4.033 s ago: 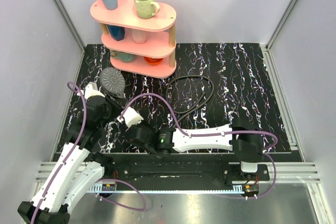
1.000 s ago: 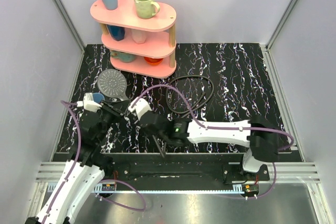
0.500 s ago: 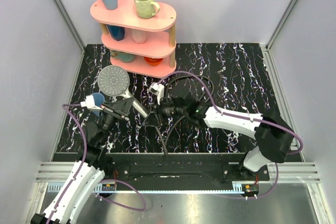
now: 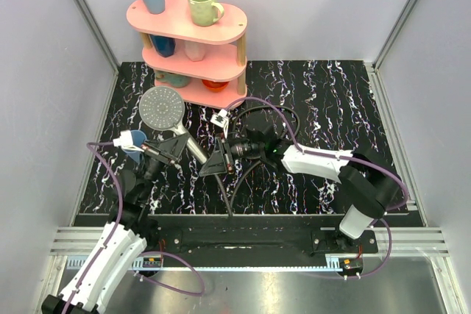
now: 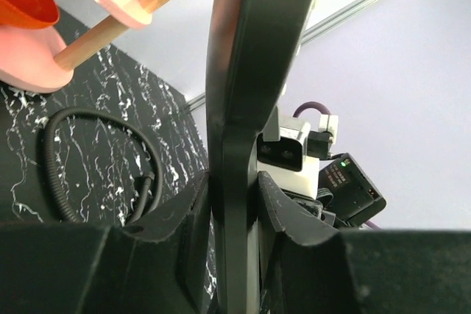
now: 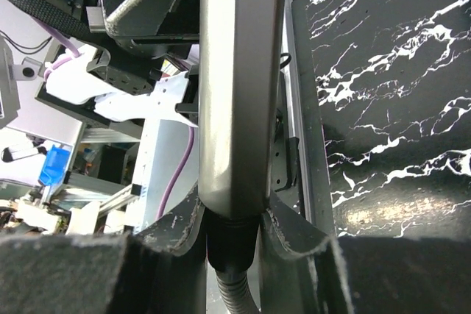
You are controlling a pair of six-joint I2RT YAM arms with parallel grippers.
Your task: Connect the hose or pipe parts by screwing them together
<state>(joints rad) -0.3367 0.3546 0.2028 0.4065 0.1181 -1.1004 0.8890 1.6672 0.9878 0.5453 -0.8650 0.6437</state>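
Note:
The shower head (image 4: pixel 162 106), with its round grey face up, is held tilted above the black table. Its dark handle (image 4: pixel 193 150) slants down to the right. My left gripper (image 4: pixel 175 148) is shut on that handle (image 5: pixel 237 108), which stands between its jaws (image 5: pixel 234 207). My right gripper (image 4: pixel 215 165) is shut on the hose's end nut (image 6: pixel 234 237), which sits right against the handle's lower end (image 6: pixel 239 71). The thin black hose (image 4: pixel 229 200) hangs from there, then loops back to a coil (image 4: pixel 268 113) on the table. That coil (image 5: pixel 55 174) also shows in the left wrist view.
A pink three-tier shelf (image 4: pixel 193 23) with cups stands at the back left, close behind the shower head; its wooden post (image 5: pixel 132 5) and an orange bowl (image 5: pixel 26 1) show nearby. Grey walls enclose the table, and a metal rail (image 4: pixel 243 244) runs along the front.
The shower head has risen and tilted, moving a little toward the shelf. The right arm has swung back and right, its gripper now at the handle's lower end.

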